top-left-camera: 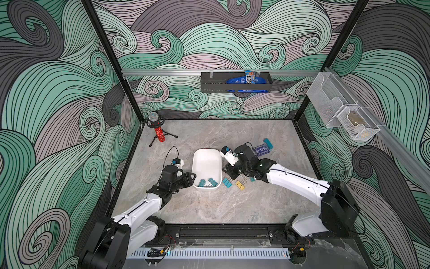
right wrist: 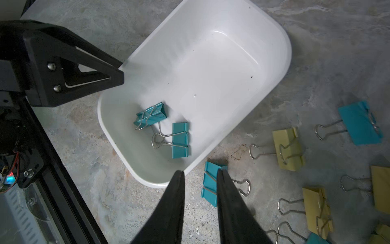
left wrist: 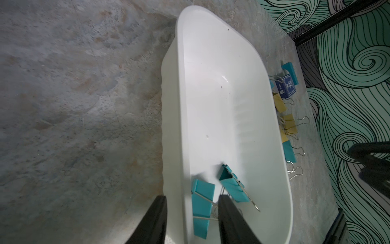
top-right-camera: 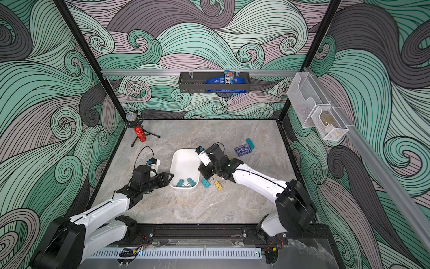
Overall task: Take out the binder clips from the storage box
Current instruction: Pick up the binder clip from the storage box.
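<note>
Box (top-left-camera: 207, 160) sits just below the middle of the frame in both top views, white and long, on the table (top-left-camera: 209, 209) between the two arms. Two teal clips (right wrist: 180, 140) lie inside it, both at the end lowest in the frame. They are close together, wire handles folded out and crossing.

Now the left claw (left wrist: 192, 197): it is at the box's lower-left corner and straddles the wall, one finger outside, one inside next to a clip. Jaws stand well apart, wider than the wall between them, and they pinch nothing. Whether the outer finger touches the wall, I cannot tell.

Over to the right claw (right wrist: 200, 171), at the lower-right corner, tips down well above the table, just outside the rim. Jaws a little apart, a clear gap, nothing gripped. A teal clip (right wrist: 210, 183) lies flat on the table right there, partly hidden behind one fingertip, just beside the box.

Further right of the box in the top views, more clips are out on the table: yellow clips (top-left-camera: 240, 185) and another teal one. Their handles stick out, and they lie near each other, free of both claws.

Toward the upper right of the table, well apart from the box, lies a card box (top-left-camera: 260, 149) with a teal block (top-left-camera: 268, 143) just beside it.
</note>
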`<action>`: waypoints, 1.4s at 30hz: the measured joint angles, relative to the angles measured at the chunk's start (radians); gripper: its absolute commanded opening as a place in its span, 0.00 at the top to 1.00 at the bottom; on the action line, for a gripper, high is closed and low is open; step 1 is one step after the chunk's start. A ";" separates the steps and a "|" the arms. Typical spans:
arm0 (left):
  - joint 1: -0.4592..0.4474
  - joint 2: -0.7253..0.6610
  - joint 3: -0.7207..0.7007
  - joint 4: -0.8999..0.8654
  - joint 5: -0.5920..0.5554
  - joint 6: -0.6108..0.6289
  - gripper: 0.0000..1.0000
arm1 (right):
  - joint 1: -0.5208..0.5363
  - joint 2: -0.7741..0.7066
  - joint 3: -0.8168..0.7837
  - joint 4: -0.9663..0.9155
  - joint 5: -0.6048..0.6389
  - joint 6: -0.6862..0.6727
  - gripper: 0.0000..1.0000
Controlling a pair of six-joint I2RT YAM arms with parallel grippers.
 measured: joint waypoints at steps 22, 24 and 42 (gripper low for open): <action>0.000 0.000 0.000 -0.012 -0.008 0.007 0.57 | 0.165 0.255 0.143 -0.010 0.003 -0.051 0.69; 0.000 0.000 0.000 -0.012 -0.008 0.007 0.57 | 0.167 0.275 0.153 -0.016 0.006 -0.051 0.69; 0.000 0.000 0.000 -0.012 -0.008 0.007 0.57 | 0.174 0.344 0.183 -0.082 0.058 -0.058 0.86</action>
